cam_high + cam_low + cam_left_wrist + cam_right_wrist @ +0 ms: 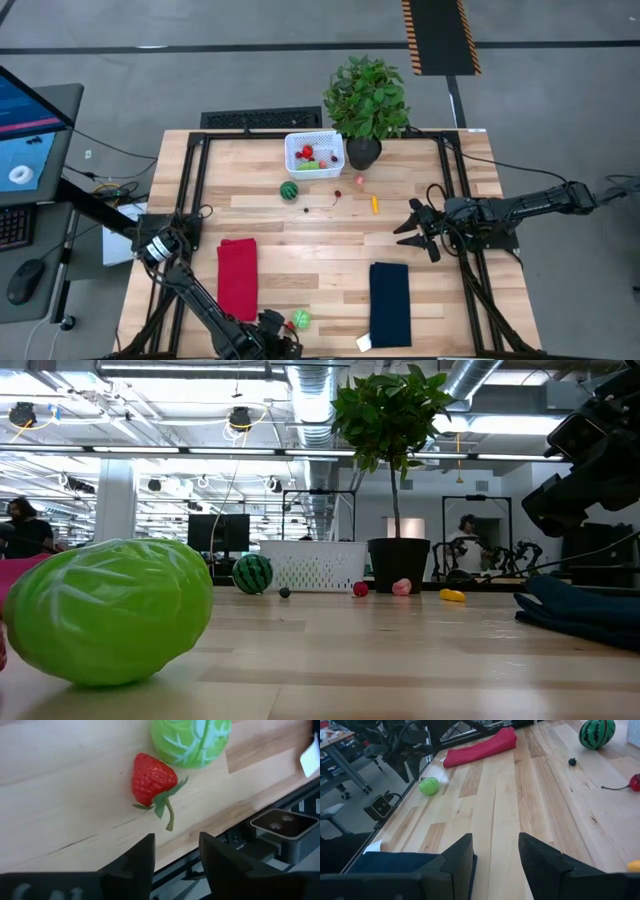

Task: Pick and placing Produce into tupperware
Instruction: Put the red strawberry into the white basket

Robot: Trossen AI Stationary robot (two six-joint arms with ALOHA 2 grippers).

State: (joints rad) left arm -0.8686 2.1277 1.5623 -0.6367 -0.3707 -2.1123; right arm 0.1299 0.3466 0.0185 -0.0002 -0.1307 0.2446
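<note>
Left gripper (176,852), released at lower centre, lines up on strawberry (151,779) beside cabbage (191,740); right gripper (413,228) idles released, mid-right.

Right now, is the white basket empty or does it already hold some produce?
Not empty. The high view shows red and green pieces inside the white basket, while the watermelon ball lies outside it on the table.

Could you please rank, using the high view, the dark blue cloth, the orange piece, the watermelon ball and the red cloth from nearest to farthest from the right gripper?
Measured from the right gripper, at the table's right side:
1. Orange piece, just left of it, toward the plant.
2. Dark blue cloth, at the near edge.
3. Watermelon ball, left of the basket's front.
4. Red cloth, far left.
</note>
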